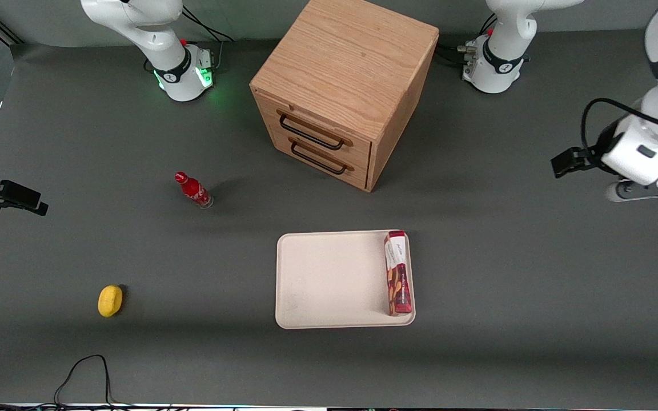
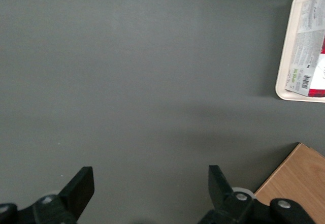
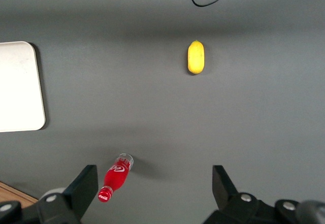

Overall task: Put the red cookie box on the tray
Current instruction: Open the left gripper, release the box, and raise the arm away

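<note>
The red cookie box (image 1: 398,273) lies flat in the cream-white tray (image 1: 329,279), along the tray's rim toward the working arm's end, white label end farther from the front camera. My gripper (image 2: 151,178) is open with nothing between its fingers, over bare grey table. In the front view the gripper (image 1: 646,191) hangs well off toward the working arm's end of the table, apart from the tray. The left wrist view catches one end of the tray (image 2: 284,56) with the box's printed panel (image 2: 311,61) on it.
A wooden two-drawer cabinet (image 1: 340,85) stands farther from the front camera than the tray; its corner (image 2: 294,183) shows beside my gripper. A small red bottle (image 1: 193,189) and a yellow fruit (image 1: 110,300) lie toward the parked arm's end. A black cable (image 1: 83,371) loops near the front edge.
</note>
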`<action>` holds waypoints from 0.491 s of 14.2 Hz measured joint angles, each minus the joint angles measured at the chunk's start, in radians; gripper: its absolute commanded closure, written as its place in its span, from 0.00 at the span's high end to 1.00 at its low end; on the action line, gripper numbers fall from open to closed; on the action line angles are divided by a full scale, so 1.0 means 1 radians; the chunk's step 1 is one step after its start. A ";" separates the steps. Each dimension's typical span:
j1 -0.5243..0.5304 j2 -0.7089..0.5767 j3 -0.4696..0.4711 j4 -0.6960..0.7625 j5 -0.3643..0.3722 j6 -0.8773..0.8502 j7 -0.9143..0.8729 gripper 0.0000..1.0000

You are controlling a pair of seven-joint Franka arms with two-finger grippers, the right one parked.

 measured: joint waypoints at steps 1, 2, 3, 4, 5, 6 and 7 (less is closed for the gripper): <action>0.002 -0.002 0.022 0.000 -0.003 0.001 0.023 1.00; -0.005 -0.003 0.051 0.000 -0.009 0.008 0.045 1.00; -0.019 -0.004 0.081 0.000 -0.015 0.022 0.060 1.00; -0.031 -0.004 0.102 0.000 -0.019 0.034 0.068 1.00; -0.039 -0.004 0.113 0.002 -0.022 0.042 0.071 1.00; -0.046 -0.004 0.117 0.006 -0.024 0.045 0.071 1.00; -0.049 -0.004 0.118 0.009 -0.025 0.048 0.071 1.00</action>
